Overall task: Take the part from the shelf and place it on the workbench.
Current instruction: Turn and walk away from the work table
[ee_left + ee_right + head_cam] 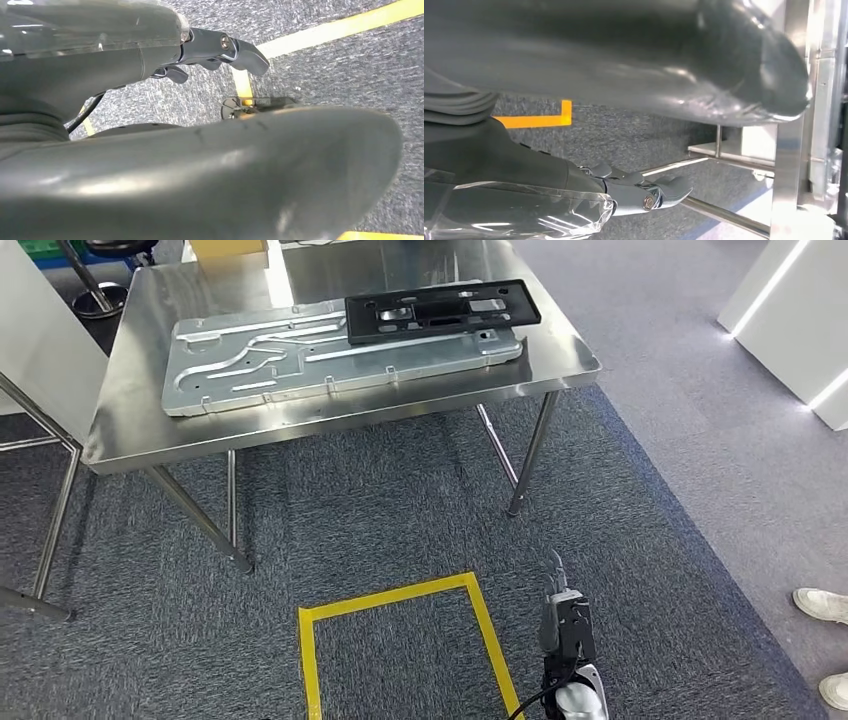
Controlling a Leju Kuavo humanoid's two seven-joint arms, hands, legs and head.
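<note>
Overhead, black part (441,310) on workbench (140,430)

Likely workshop, steel workbench (330,435), floor tape (400,597)

The right arm (572,660) has a silver rounded shell, a black boxy block above it and a black cable at its side. The left hand (200,165) has a thick glossy grey thumb, dark fingers (235,50) with a small screw, and clear plastic film. The right hand (624,195) looks the same.
</note>
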